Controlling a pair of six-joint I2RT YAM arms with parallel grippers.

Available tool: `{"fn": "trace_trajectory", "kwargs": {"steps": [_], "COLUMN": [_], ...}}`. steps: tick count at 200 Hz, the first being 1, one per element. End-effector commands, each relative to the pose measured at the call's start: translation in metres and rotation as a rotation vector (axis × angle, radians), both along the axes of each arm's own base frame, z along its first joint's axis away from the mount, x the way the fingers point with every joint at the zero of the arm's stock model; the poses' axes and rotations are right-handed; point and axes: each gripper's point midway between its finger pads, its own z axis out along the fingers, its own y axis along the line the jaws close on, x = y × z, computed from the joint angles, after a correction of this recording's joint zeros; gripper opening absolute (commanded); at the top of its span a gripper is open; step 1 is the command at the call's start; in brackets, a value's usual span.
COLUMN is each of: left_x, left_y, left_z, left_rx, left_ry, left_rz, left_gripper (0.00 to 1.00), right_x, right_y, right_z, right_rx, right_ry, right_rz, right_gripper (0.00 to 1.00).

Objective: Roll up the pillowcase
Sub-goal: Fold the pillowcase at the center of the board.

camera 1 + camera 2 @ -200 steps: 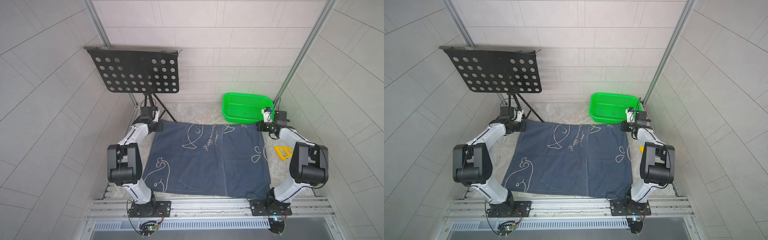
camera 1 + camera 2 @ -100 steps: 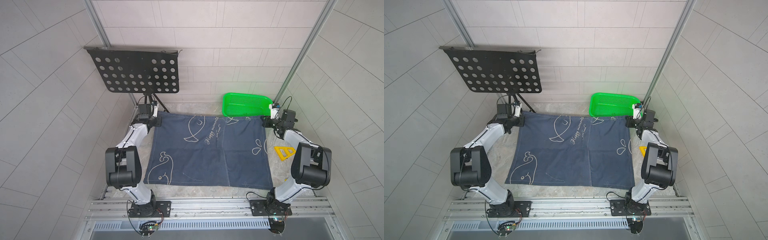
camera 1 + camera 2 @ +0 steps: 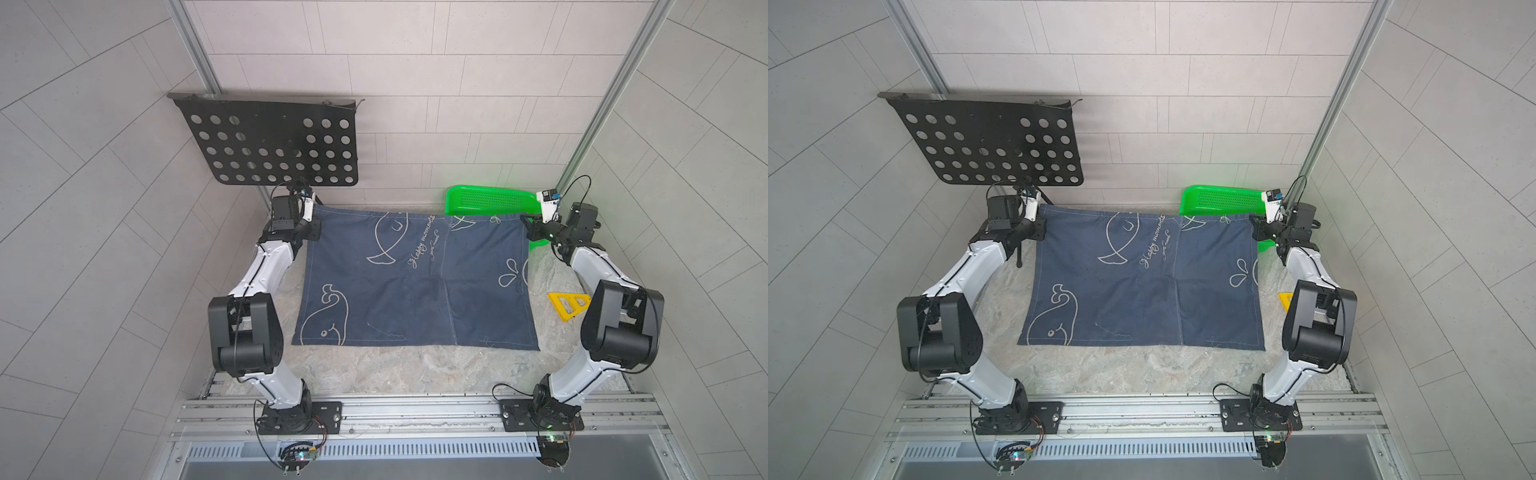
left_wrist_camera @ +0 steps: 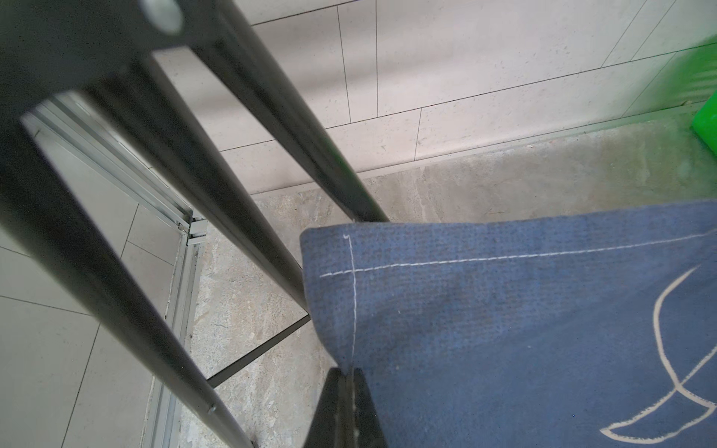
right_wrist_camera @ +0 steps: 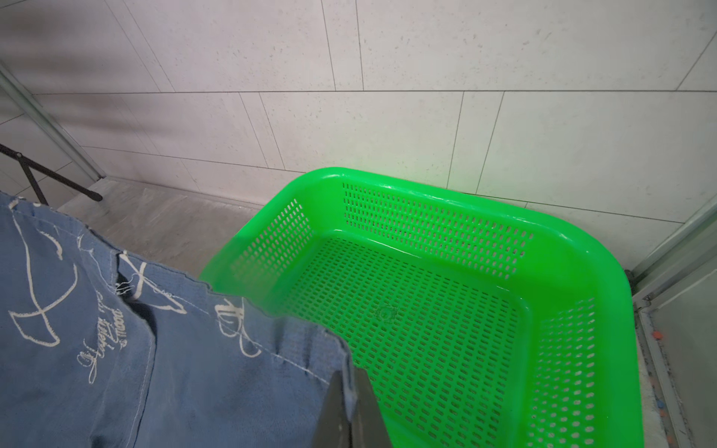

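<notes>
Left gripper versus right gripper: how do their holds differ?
The left gripper pinches the pillowcase at its far left corner, the right gripper at its far right corner. The left gripper is beside the black stand legs; the right gripper is above the green basket. Both are shut on the pillowcase, its far edge raised.

Surface: grey marbled tabletop [image 3: 395, 370].
On it: navy pillowcase [image 3: 415, 291], near edge lying flat; green basket [image 3: 486, 201] at the far right corner; yellow triangle [image 3: 567, 305] near the pillowcase's right edge.

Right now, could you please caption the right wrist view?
Right gripper pinches the pillowcase corner near a green basket.
</notes>
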Motion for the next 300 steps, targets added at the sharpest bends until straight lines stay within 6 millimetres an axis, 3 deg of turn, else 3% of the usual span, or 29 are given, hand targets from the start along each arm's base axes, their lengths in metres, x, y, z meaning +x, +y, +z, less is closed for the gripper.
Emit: {"fn": "trace_trajectory", "kwargs": {"steps": [1, 61, 92, 121, 137, 147, 185, 220, 276, 300], "left_x": [-0.011, -0.067, -0.087, -0.113, -0.13, -0.141, -0.164, -0.176, -0.214, -0.231], "left_y": [0.007, 0.021, 0.023, 0.019, 0.016, 0.019, 0.026, 0.027, 0.025, 0.017], "left_z": [0.018, -0.007, -0.021, -0.042, -0.066, -0.078, -0.093, -0.106, -0.114, -0.125], "left_rx": [0.054, 0.136, 0.117, 0.105, 0.179, 0.241, 0.309, 0.392, 0.421, 0.487], "left_ry": [-0.024, 0.036, 0.045, 0.081, 0.163, 0.216, 0.269, 0.322, 0.355, 0.419], "left_rz": [0.004, 0.057, 0.087, 0.09, 0.038, 0.039, 0.108, 0.112, 0.107, 0.021], "left_gripper": [0.0, 0.0, 0.0, 0.0, 0.0, 0.0, 0.0, 0.0, 0.0, 0.0], "right_x": [-0.02, -0.063, -0.093, -0.121, -0.138, -0.157, -0.207, -0.228, -0.264, -0.275], "right_y": [0.002, -0.009, -0.01, -0.013, -0.005, 0.0, -0.009, 0.011, 0.033, 0.031], "right_z": [0.001, -0.012, -0.043, -0.057, -0.061, -0.081, -0.104, -0.126, -0.137, -0.142], "right_rx": [-0.051, -0.227, -0.356, -0.444, -0.492, -0.512, -0.634, -0.745, -0.884, -0.942], "right_ry": [-0.006, 0.012, 0.069, 0.102, 0.097, 0.143, 0.209, 0.271, 0.395, 0.438], "right_rz": [0.0, -0.111, -0.15, -0.214, -0.205, -0.192, -0.265, -0.112, 0.087, 0.102], "right_gripper": [0.0, 0.0, 0.0, 0.0, 0.0, 0.0, 0.0, 0.0, 0.0, 0.0]}}
